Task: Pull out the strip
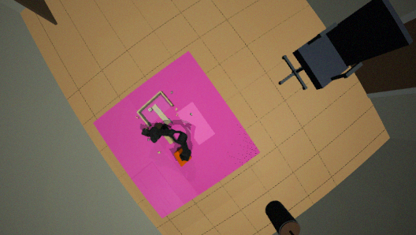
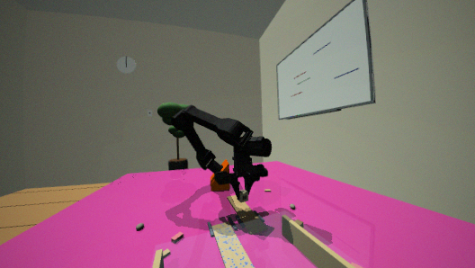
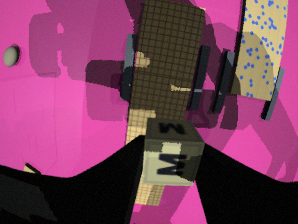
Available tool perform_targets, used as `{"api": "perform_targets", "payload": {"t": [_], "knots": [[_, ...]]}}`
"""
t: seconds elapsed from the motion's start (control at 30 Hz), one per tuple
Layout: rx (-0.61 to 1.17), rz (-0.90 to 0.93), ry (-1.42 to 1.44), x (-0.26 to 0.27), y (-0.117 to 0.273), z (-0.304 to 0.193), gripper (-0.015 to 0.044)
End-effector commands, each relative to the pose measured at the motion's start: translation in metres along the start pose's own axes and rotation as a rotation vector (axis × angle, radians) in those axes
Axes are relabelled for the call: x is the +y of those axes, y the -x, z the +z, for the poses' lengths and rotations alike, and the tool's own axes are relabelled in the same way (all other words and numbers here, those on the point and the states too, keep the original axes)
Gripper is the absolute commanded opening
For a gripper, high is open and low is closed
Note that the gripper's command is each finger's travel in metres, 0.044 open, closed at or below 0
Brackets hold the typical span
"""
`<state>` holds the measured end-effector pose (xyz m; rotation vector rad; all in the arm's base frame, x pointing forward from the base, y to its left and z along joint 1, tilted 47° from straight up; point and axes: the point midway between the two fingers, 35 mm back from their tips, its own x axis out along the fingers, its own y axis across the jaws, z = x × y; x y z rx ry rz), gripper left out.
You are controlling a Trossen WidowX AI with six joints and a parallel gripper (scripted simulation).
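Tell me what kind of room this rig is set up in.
Probably an office or classroom. A whiteboard with marker lines hangs on the right wall, a clock on the back wall, and a potted plant stands behind the pink table. The top view shows an office chair on wood flooring.

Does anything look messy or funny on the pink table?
A bit messy, yes. Small loose bits lie scattered across the pink table, and a long tan board lies slanted near the front. The hand grips the lettered cube above a grid-patterned strip, beside a blue-speckled strip.
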<state>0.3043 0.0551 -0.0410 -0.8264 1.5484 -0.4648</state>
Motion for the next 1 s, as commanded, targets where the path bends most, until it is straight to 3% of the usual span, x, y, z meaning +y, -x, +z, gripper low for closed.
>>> {"api": "perform_targets", "payload": {"t": [0.0, 0.23, 0.97], "knots": [[0.0, 0.004, -0.006, 0.001, 0.001, -0.008, 0.0], [0.0, 0.005, -0.005, 0.001, 0.035, -0.008, 0.0], [0.0, 0.005, -0.005, 0.001, 0.036, -0.008, 0.0]]}}
